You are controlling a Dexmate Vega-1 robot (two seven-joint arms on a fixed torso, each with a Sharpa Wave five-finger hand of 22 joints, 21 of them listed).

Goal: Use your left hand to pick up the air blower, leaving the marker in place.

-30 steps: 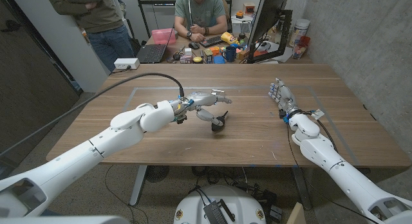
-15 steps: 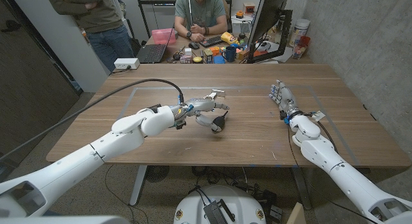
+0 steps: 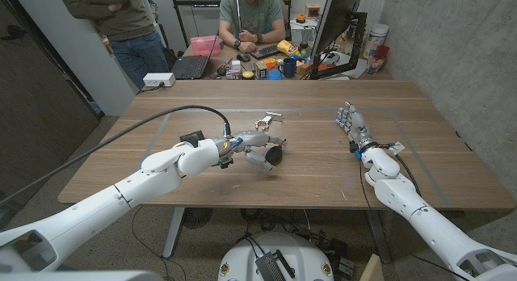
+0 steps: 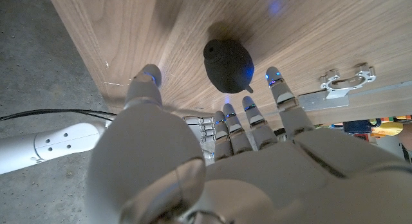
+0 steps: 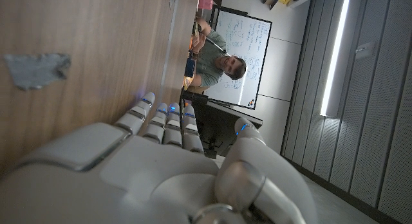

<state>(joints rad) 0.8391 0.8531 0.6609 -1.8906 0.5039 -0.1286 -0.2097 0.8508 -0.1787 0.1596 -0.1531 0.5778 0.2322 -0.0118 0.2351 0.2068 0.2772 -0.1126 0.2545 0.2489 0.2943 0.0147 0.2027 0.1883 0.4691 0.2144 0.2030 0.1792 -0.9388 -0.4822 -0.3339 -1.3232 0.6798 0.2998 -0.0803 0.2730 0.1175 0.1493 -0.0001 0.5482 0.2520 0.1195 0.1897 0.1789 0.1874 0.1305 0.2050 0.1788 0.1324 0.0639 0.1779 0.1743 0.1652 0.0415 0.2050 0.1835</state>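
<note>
The left hand [image 3: 254,144] reached over the blower [image 3: 273,154], fingers spread, not gripping; right hand [image 3: 350,122] spread, above the wooden table [image 3: 323,164].

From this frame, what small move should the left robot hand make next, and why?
Probably close the fingers around the air blower before any lift. In the left wrist view the left robot hand has its thumb on one side and fingers on the other, with the black bulb between them but visibly untouched. The right robot hand stands apart.
</note>
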